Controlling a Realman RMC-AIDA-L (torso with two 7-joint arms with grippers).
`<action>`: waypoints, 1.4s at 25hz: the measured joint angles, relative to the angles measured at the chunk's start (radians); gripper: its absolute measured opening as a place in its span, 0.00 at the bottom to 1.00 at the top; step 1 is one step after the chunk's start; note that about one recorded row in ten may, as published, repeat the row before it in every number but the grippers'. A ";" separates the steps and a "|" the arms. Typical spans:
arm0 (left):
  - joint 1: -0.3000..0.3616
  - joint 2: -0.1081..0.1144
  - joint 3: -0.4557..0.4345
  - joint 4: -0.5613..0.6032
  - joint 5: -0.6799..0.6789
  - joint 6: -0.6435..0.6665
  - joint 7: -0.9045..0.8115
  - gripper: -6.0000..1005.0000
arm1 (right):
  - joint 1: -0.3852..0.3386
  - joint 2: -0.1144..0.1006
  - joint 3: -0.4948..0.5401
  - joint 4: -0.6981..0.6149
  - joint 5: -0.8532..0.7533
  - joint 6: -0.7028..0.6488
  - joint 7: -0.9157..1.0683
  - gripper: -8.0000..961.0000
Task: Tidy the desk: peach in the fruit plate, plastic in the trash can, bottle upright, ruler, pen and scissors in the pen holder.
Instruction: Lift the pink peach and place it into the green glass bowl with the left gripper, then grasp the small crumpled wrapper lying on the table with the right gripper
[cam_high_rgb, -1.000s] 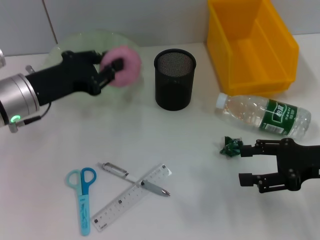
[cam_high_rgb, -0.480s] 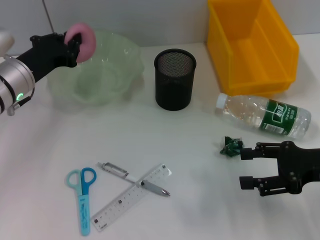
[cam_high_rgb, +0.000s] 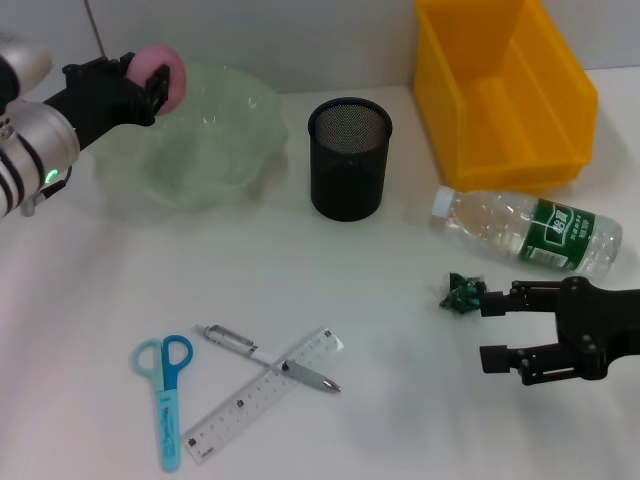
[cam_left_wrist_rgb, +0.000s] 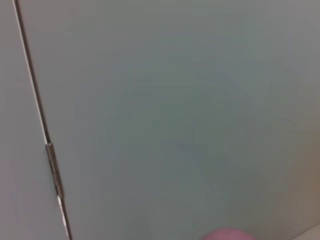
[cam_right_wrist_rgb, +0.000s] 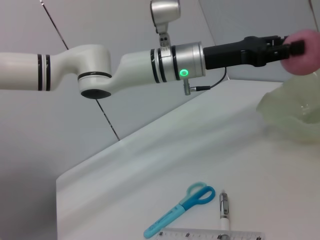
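I am seeing the pink round peach (cam_high_rgb: 163, 75) clamped in my left gripper (cam_high_rgb: 150, 82), hanging over the far-left rim of the pale green glass fruit plate (cam_high_rgb: 215, 135) by the table's far edge. My right gripper (cam_high_rgb: 492, 328) is hovering with fingers apart near the front-right corner, just beside the crumpled green plastic (cam_high_rgb: 461, 293). The clear bottle (cam_high_rgb: 527, 231) is lying flat; its green label is unreadable.
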 joint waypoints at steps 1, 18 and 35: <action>-0.013 0.000 0.000 -0.010 0.001 -0.020 0.000 0.24 | 0.002 0.000 0.000 0.000 0.000 0.000 0.007 0.86; 0.013 0.017 0.048 0.014 0.013 0.053 -0.160 0.86 | 0.006 -0.002 0.000 -0.001 -0.026 0.009 0.045 0.86; 0.285 0.086 0.099 0.207 0.411 0.875 -0.538 0.86 | -0.003 -0.004 0.000 -0.062 -0.051 -0.036 0.030 0.84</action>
